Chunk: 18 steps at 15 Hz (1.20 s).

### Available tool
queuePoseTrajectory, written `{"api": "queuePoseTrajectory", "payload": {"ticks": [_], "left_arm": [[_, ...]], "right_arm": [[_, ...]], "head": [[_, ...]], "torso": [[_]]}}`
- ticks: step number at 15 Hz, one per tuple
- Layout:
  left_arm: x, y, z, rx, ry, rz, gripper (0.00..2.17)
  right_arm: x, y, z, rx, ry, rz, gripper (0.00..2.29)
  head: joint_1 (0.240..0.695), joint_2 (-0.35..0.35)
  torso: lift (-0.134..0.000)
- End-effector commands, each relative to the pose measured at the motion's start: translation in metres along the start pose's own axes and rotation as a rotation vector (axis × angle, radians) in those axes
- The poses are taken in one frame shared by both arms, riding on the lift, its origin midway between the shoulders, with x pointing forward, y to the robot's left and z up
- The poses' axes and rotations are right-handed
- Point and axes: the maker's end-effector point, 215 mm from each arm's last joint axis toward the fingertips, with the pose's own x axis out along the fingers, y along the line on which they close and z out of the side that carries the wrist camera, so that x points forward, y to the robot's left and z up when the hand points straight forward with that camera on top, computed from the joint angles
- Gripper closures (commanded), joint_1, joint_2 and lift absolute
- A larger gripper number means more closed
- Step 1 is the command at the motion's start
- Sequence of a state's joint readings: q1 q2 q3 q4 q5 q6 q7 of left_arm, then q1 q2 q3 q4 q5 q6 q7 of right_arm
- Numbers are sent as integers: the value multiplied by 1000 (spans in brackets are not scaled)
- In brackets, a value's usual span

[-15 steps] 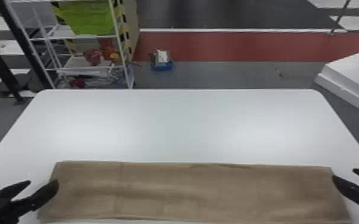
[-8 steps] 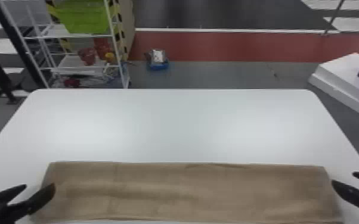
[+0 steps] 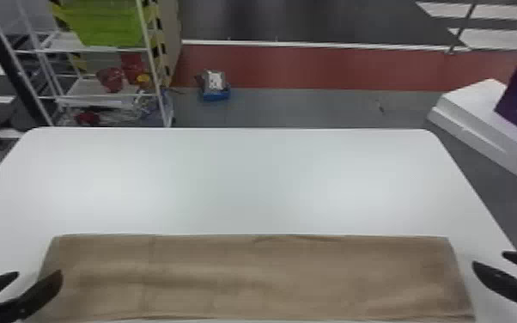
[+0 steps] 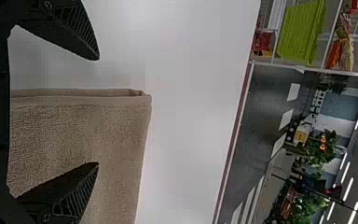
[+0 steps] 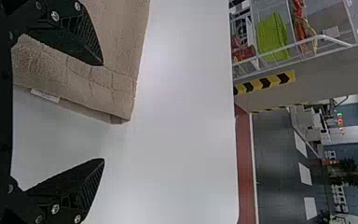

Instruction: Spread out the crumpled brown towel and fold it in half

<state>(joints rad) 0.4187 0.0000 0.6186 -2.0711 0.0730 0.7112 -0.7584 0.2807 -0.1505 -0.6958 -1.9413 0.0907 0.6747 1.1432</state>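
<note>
One nubbly brown towel [image 3: 253,279], oblong, on smooth white table [image 3: 249,180].

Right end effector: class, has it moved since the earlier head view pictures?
Yes, to the right: in the head view, the right end effector is now nearer the white table's right edge.

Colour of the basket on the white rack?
Lime green basket; shows in the head view.

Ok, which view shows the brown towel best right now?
The head view: it shows the brown towel from end to end, as a long strip on the table. The left wrist view shows its left end; the right wrist view its right end, with a small white tag.
</note>
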Motion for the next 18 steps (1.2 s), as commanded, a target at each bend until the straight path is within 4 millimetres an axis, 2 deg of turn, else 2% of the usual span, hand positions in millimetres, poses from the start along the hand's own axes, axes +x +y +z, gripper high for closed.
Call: {"api": "queuePoseTrajectory", "payload": {"ticks": [1, 3, 9, 11, 18], "left_arm": [[0, 1, -6, -18, 4, -2, 90], [-1, 4, -9, -27, 5, -3, 90], [-7, 1, -3, -12, -13, -12, 90], [-5, -3, -3, -8, -11, -24, 225], [-3, -6, -4, -12, -10, -32, 205]], "right_arm": [[-3, -5, -4, 10, 3, -10, 167], [-3, -6, 0, 3, -5, -11, 167], [-3, -9, -2, 21, 9, -15, 171], [-4, -8, -5, 18, 16, -14, 174], [-5, -6, -8, 36, 27, -5, 174]], "head": [[695, -49], [695, -57], [695, -59], [695, -61], [695, -71]], "torso": [[-124], [-124], [-124], [-124], [-124]]}}
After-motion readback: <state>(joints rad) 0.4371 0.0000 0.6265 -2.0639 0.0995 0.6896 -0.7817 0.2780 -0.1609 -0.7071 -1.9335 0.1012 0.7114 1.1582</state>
